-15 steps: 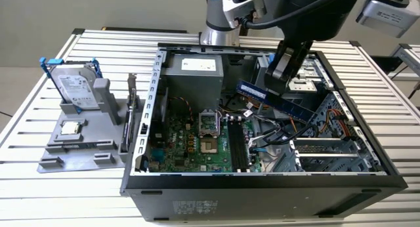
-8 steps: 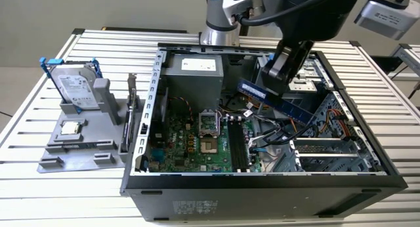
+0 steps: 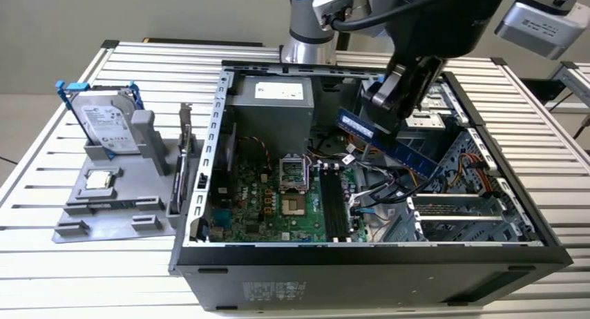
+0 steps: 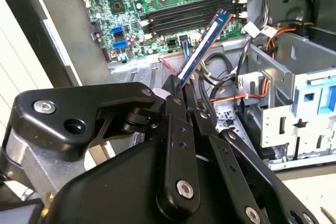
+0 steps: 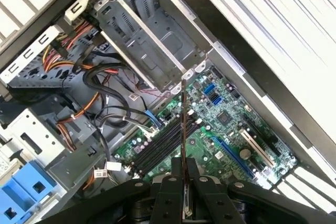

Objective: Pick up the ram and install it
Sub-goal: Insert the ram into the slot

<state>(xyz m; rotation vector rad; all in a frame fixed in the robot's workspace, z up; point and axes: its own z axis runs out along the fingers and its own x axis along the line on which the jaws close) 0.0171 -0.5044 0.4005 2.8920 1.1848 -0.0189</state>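
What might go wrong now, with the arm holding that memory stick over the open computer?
The gripper pinches the ram with a long part sticking out, so the stick might pivot or slip. In the exterior view it hangs tilted above the black memory slots, so it may meet a slot askew and jam. Loose cables lie beside those slots and could snag the stick.
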